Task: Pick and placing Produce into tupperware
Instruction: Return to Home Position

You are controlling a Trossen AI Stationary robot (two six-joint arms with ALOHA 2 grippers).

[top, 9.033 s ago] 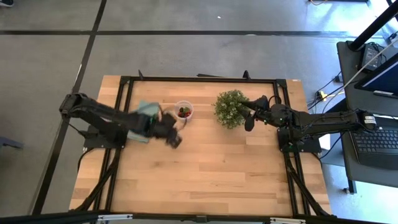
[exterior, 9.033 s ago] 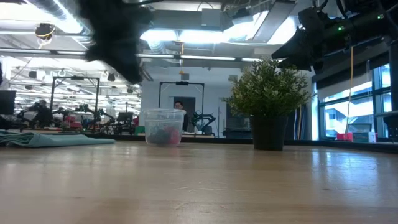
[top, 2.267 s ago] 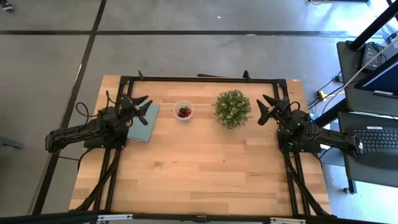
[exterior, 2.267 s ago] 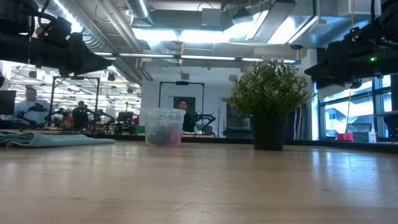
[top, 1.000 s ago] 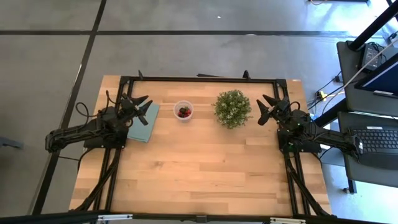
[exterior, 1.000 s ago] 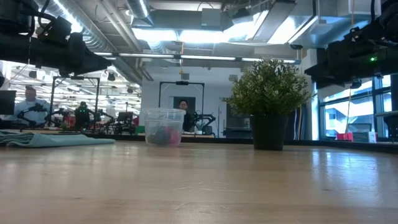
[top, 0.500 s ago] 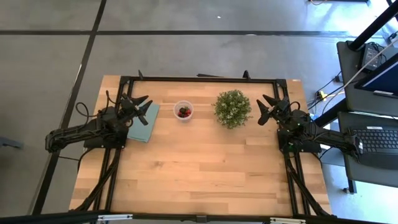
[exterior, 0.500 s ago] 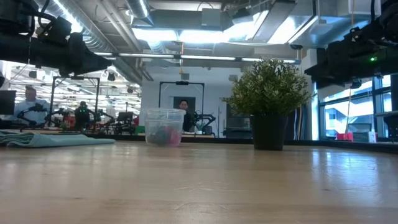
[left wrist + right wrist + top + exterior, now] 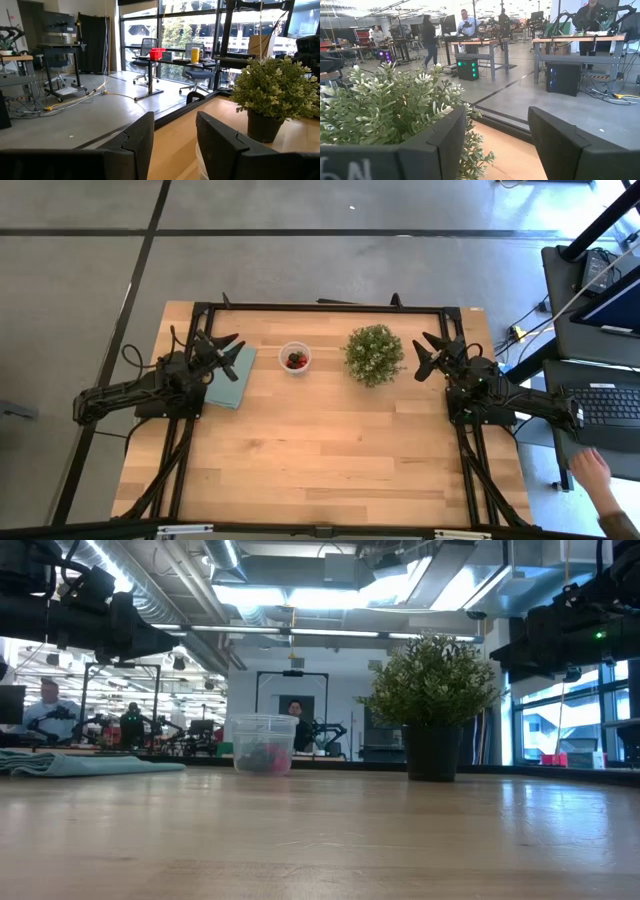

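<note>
The tupperware (image 9: 295, 358) stands on the table (image 9: 320, 460) toward its far side, between the teal cloth (image 9: 231, 382) and the potted plant (image 9: 373, 354); the produce (image 9: 296, 361) lies inside it as red and dark pieces. The left gripper (image 9: 231, 349) hangs over the cloth's far end, fingers part open with nothing between them; the right gripper (image 9: 422, 350) hangs near the plant's outer side, about half open and empty; a person's hand (image 9: 592, 470) shows beyond the table's right edge.
</note>
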